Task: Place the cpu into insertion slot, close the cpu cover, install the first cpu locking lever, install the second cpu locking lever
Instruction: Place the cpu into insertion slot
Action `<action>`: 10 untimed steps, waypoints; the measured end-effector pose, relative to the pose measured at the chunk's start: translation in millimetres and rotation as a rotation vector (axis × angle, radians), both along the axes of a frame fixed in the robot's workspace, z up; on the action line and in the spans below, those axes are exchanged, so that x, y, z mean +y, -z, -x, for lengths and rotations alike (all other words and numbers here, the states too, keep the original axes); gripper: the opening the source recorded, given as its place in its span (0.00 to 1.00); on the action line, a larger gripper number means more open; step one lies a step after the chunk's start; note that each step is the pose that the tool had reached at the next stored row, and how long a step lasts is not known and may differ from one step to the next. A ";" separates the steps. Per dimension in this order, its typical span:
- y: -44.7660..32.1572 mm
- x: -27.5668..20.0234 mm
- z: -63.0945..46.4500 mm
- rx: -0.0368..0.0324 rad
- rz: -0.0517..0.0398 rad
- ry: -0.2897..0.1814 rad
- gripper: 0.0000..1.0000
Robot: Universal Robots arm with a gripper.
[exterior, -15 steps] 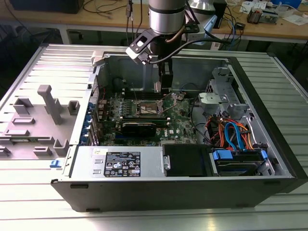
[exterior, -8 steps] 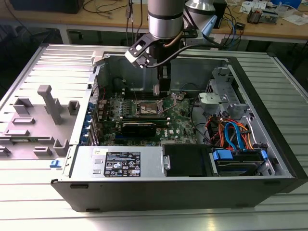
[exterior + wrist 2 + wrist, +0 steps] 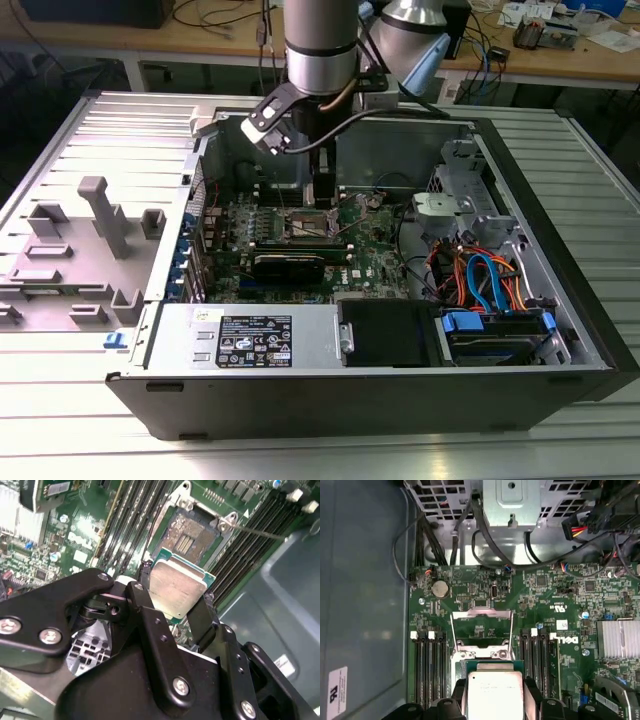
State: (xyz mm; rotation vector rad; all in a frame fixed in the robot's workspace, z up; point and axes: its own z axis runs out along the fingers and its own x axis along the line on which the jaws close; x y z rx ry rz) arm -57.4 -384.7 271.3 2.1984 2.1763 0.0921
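Silver on top, the chip (image 3: 175, 582) lay flat in the claw (image 3: 176, 591), which squeezed it from two sides. It hung over the green board (image 3: 75, 535). The open slot (image 3: 187, 534) lay just ahead, not under it yet.

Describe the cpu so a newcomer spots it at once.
In the open computer case, find the green motherboard. Near its insertion slot, the end effector grips the cpu: a flat, silver-topped square, unlike the long black memory slots nearby.
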 end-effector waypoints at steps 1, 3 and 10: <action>3.8 0.6 1.2 -0.0001 -0.0002 -0.012 0.54; 7.3 1.0 1.8 -0.0001 -0.0001 -0.028 0.54; 23.2 10.4 8.1 -0.0011 -0.0001 -0.043 0.54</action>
